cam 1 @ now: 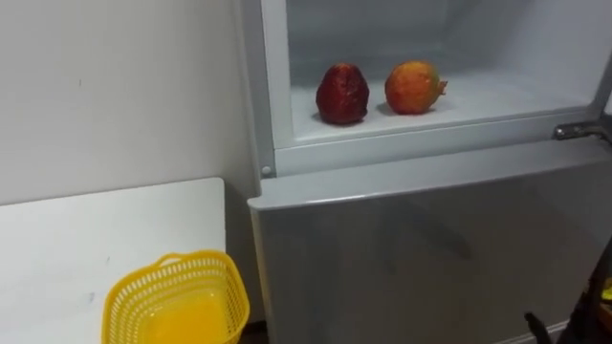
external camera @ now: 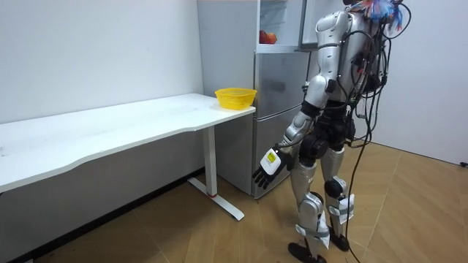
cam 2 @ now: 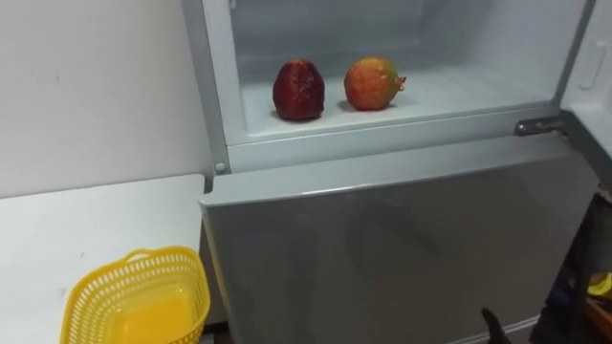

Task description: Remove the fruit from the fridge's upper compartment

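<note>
Standing on the wooden floor (external camera: 409,212) before the grey fridge (external camera: 274,117), close to its front, with the end of the white table (cam 1: 96,239) at my left. Item one: the upper compartment (cam 1: 430,38), door open, white inside, with one shelf (cam 1: 497,96) in sight. Item two: a dark red fruit (cam 1: 341,94), wrinkled and tapering toward its top, upright on the shelf near its front left corner. Item three: a pomegranate (cam 1: 414,87), orange-red, lying on the same shelf just to the right of the dark red fruit, apart from it by a narrow gap, its crown pointing right. Both fruits sit back from the shelf's front edge, and neither is touched by any hand. Item four: the lower door (cam 1: 411,258), grey, closed, below the compartment's front sill. Item five: a metal hinge (cam 1: 574,129) at the right end of that sill. Item six: a yellow plastic basket (cam 1: 218,287), mesh-walled, with a handle at its rim, on the table at the corner nearest the fridge, close to the table's right edge. Item seven: a plain pale wall (cam 1: 115,86) behind the table's far edge. Item eight: my left hand (external camera: 268,165), seen in the room view hanging low in front of the lower door, well below the open compartment, fingers loosely extended downward and holding nothing.
</note>
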`<state>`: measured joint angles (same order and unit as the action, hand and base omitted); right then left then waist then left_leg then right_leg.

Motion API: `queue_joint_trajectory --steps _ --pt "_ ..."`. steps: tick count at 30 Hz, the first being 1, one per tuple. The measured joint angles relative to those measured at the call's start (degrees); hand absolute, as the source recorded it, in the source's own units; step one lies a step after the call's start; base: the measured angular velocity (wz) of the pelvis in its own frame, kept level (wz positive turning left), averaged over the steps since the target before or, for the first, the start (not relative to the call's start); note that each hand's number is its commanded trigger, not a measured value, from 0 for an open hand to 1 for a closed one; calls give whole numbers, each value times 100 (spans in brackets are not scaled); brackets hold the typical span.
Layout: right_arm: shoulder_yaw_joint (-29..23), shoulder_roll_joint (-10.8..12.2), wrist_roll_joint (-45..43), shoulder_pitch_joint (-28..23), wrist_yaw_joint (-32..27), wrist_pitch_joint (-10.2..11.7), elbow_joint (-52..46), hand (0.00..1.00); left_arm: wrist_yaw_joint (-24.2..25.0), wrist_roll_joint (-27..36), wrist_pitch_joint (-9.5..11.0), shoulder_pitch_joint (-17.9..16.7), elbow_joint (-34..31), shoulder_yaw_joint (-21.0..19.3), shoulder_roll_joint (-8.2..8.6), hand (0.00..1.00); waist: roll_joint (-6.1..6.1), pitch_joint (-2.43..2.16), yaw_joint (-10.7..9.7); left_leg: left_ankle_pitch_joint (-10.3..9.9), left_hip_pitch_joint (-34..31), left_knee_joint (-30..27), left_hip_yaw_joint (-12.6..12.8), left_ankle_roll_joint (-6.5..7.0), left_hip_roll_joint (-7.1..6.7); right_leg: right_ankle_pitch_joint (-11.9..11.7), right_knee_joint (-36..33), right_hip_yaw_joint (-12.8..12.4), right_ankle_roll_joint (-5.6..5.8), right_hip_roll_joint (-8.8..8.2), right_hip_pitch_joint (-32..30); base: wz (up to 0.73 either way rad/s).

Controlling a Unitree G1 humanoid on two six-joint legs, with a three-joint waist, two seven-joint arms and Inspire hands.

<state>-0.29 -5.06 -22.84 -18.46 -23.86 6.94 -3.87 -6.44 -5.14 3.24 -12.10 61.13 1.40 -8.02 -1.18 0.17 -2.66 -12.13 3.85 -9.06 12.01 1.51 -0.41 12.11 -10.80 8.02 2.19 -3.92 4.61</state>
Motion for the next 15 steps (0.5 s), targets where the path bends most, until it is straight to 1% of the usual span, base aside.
queue_joint_trajectory --steps 2,3,6,8,9,11,13,15 --pt "168 -19 -5 22 -64 126 -399 0 -6 -8 113 -7 -8 19 -1 0 2 -6 2 0 -42 1 18 0 6 -8 -8 2 -4 5 -71 -4" --pt "196 -30 -4 36 -69 163 -491 0 -7 -7 125 -8 -9 31 -4 0 1 -6 6 1 -49 1 19 0 7 -12 -6 2 -4 6 -79 0" --pt "416 -216 -1 110 -218 245 -920 0 -12 15 241 17 56 259 -90 0 7 -9 23 2 -40 2 20 -2 9 -13 -3 2 -5 12 -73 0" --pt "522 -294 -7 249 -365 392 -1219 0 2 58 310 66 152 453 -172 0 22 -12 84 2 -42 2 28 -3 8 -13 12 2 -5 13 -76 0" --pt "544 -320 -16 274 -410 427 -1301 0 17 57 331 76 158 452 -172 0 28 -15 98 2 -41 2 33 -3 8 -14 15 3 -4 13 -76 0" --pt "631 -415 -79 295 -564 590 -1541 0 55 64 351 128 196 461 -188 0 65 -31 151 3 -22 1 35 -4 8 -14 18 13 -4 13 -57 0" --pt "727 -432 -133 350 -661 661 -1589 0 62 119 356 128 214 560 -227 0 85 -36 162 3 -7 1 35 -4 8 -14 22 12 -4 13 -38 0" --pt "801 -434 -178 394 -728 681 -1605 0 92 118 376 148 265 579 -243 0 91 -35 171 4 0 1 34 -4 6 -15 25 12 -3 12 -30 0"
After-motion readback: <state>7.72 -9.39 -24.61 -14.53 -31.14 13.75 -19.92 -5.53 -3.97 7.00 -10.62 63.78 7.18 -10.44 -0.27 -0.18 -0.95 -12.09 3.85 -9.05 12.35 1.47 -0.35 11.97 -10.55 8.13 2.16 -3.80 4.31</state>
